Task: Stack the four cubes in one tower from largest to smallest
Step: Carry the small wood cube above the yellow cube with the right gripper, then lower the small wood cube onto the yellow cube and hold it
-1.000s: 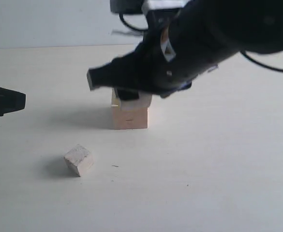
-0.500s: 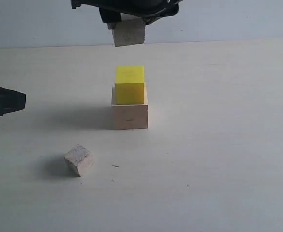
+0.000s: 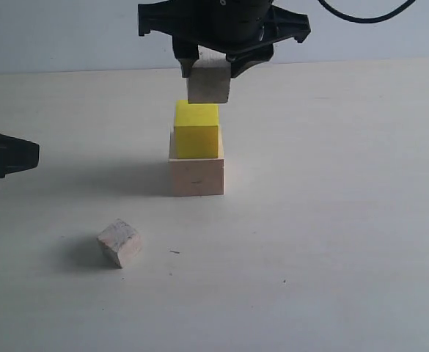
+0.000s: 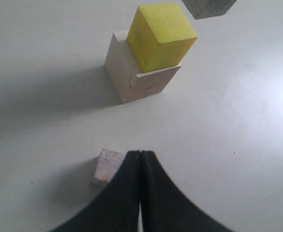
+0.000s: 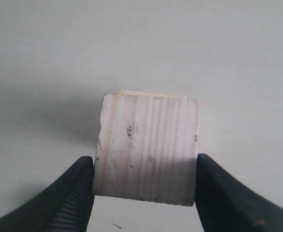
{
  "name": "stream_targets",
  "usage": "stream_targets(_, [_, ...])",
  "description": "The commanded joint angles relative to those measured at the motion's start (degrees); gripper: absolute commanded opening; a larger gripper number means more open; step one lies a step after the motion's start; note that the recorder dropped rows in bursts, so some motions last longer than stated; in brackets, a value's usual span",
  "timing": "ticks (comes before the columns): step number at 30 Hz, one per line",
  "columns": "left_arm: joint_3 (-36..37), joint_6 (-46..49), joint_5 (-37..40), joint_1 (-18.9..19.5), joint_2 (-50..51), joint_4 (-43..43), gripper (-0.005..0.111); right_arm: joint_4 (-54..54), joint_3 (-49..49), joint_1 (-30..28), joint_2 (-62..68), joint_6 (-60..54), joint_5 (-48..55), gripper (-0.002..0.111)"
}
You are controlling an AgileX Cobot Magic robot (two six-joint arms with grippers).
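Observation:
The largest pale wood cube (image 3: 196, 176) stands mid-table with the bright yellow cube (image 3: 197, 130) on top of it; both show in the left wrist view, the pale cube (image 4: 134, 79) and the yellow cube (image 4: 161, 35). Just above the yellow cube hangs the smaller plain wood cube (image 3: 209, 81), held by my right gripper (image 3: 210, 64), which is shut on it (image 5: 146, 153). A thin yellow edge peeks out behind the held cube. The smallest greyish cube (image 3: 119, 243) lies alone on the table at the front left. My left gripper (image 4: 140, 154) is shut and empty, near the greyish cube (image 4: 107, 166).
The left arm's dark tip (image 3: 5, 158) sits at the left edge of the exterior view. The pale tabletop (image 3: 331, 220) stretches around the stack, with a wall behind it.
The right gripper rose clear of the stack and has come back down, now holding the small wood cube just above the yellow cube. The left arm has not moved.

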Motion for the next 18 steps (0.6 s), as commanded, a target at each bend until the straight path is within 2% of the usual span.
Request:
stream_targets(1, [0.13,0.12,-0.26,0.03,-0.46,-0.45,0.0,0.1,-0.57,-0.11,0.27,-0.71,-2.14,0.0])
stream_targets(18, [0.13,0.12,-0.89,0.03,-0.46,-0.33,0.0,0.78,-0.57,0.17,2.58,-0.71,-3.26,0.0])
